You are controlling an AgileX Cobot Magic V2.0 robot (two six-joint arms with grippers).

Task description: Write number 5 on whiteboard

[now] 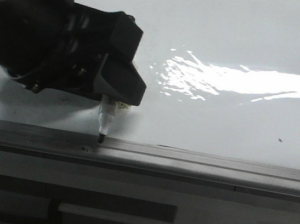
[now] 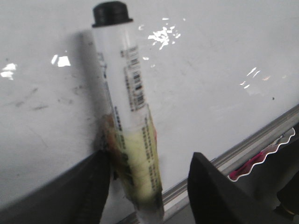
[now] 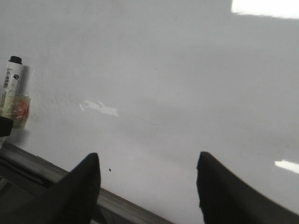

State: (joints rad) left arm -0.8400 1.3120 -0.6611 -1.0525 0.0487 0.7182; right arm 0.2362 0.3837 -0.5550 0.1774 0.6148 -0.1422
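The whiteboard is glossy white with a bright glare patch. No number 5 shows on it in any view. My left gripper holds a white marker pointing down, its black tip at the board's lower edge just above the ledge. In the left wrist view the marker, wrapped in yellow tape, stands out between the fingers of that gripper. It lies against one finger, with a gap to the other. My right gripper is open and empty over bare board. The marker shows far off to its side.
A grey aluminium ledge runs along the board's near edge. Below it is a grey panel with slots. A small dark speck sits on the board at the right. Something pink lies beyond the ledge.
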